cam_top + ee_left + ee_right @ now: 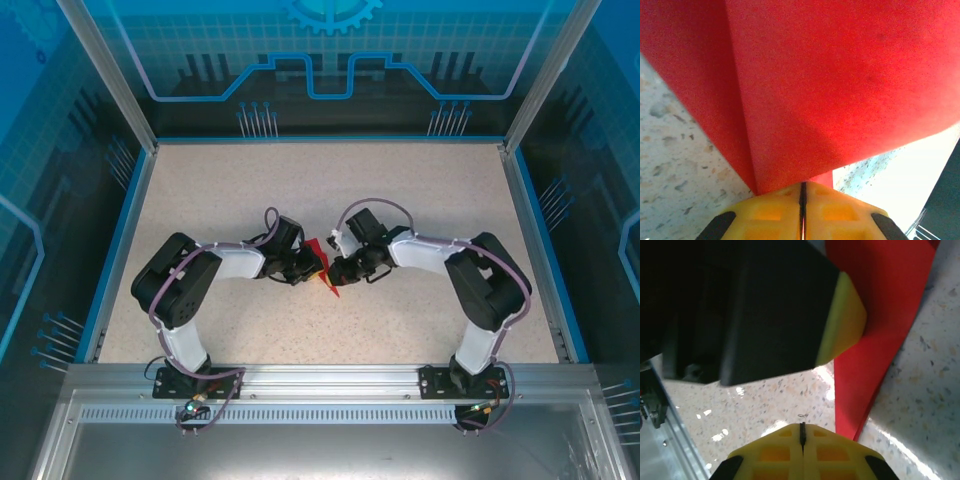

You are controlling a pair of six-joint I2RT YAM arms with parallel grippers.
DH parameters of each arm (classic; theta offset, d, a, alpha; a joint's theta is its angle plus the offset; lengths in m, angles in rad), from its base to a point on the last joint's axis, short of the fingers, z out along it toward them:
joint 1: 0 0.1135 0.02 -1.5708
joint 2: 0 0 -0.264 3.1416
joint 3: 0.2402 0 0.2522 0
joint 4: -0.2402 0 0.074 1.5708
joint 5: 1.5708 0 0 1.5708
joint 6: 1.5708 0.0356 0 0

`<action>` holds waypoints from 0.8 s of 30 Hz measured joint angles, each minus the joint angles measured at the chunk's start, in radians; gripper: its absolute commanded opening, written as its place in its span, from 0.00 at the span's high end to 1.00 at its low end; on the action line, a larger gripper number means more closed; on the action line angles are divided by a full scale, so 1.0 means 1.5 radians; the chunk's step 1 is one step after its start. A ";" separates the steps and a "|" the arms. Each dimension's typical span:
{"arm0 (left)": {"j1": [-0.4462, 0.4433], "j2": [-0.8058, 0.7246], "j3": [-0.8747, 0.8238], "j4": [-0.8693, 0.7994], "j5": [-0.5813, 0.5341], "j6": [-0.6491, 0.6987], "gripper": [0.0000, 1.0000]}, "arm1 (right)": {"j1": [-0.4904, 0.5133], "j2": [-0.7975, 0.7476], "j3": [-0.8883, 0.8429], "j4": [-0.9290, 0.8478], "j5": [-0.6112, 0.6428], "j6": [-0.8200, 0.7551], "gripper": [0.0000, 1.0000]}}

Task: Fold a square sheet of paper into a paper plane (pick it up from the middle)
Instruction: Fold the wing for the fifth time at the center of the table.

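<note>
The square sheet of paper (318,250) is bright red and folded, with a pointed tip aimed at the near edge of the table. In the left wrist view the red paper (840,75) shows a crease running down to my left gripper (802,187), which is slightly open at its lower edge. In the top view the left gripper (306,265) meets the right gripper (340,270) at the paper. My right gripper (802,427) is shut with nothing between its fingers, just left of the paper's tip (875,370). The left gripper's yellow finger (842,320) rests against the paper.
Speckled beige table (330,190) with a blue rim and clear enclosure walls on three sides. A metal rail (330,378) with both arm bases runs along the near edge. Open tabletop lies behind and to either side of the arms.
</note>
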 measured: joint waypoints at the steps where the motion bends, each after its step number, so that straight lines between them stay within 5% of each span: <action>1: 0.000 0.000 0.000 0.000 0.000 0.001 0.90 | 0.001 0.010 0.001 0.001 0.003 0.001 1.00; 24: -0.022 -0.023 -0.069 0.122 0.018 0.029 0.89 | 0.001 0.048 0.000 0.005 0.023 0.002 1.00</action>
